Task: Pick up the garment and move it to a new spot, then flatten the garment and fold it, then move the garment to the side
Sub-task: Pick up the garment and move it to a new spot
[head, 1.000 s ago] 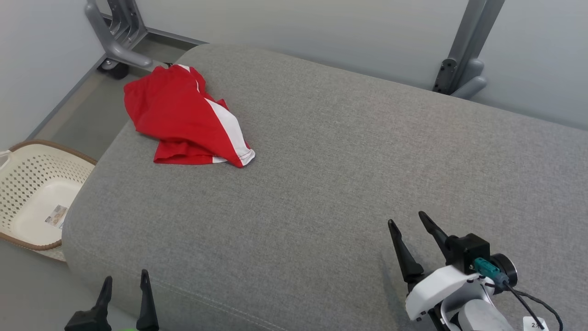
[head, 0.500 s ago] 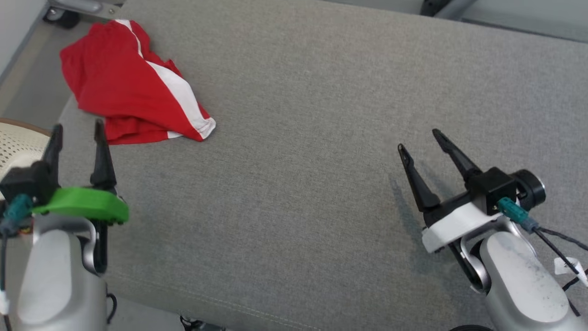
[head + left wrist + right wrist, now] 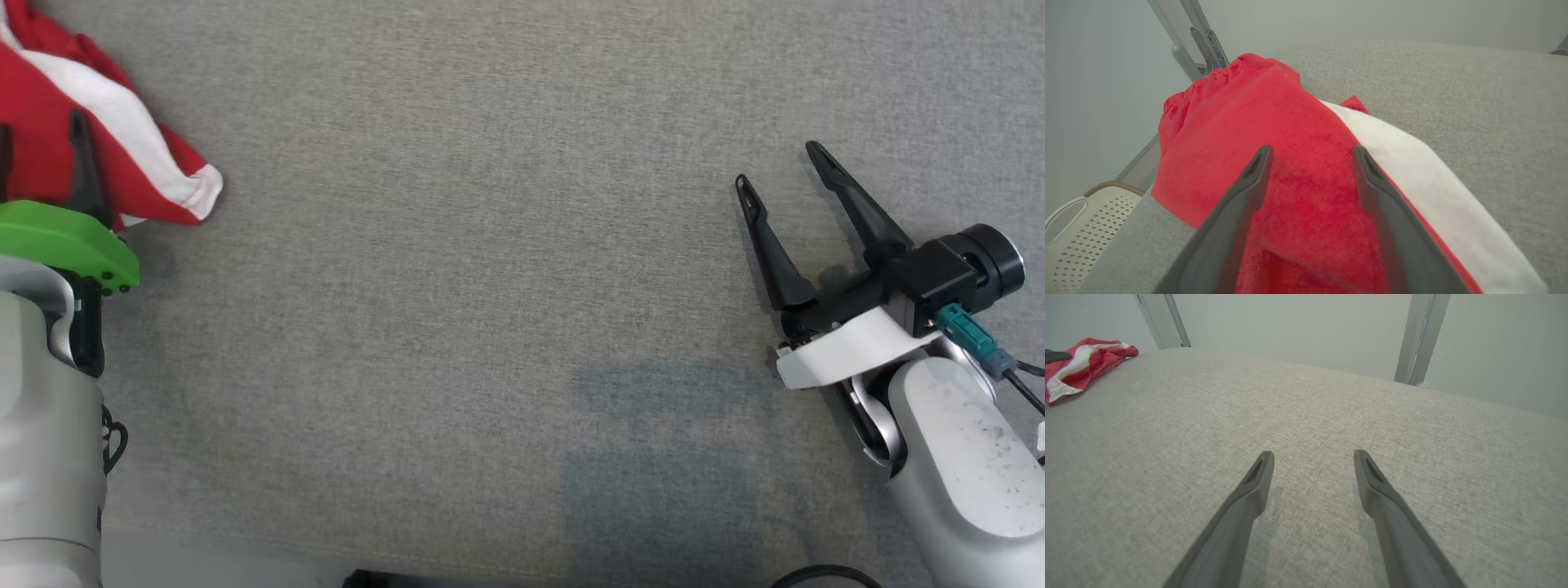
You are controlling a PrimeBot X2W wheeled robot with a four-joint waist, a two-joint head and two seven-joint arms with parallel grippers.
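The left gripper stands with both dark fingers spread wide, pointing up the head view at its left edge (a green collar sits behind them). The right gripper is equally spread, fingers slanting up-left, its pale forearm trailing lower right.

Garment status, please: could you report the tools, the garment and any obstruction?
Left tool open over garment, nothing gripped. Right tool open above cushion. Garment crumpled, cushion's left end. No obstruction seen.

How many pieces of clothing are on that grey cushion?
1: a red-and-white garment at the cushion's left end, by the left fingers. Others may lie outside the views.
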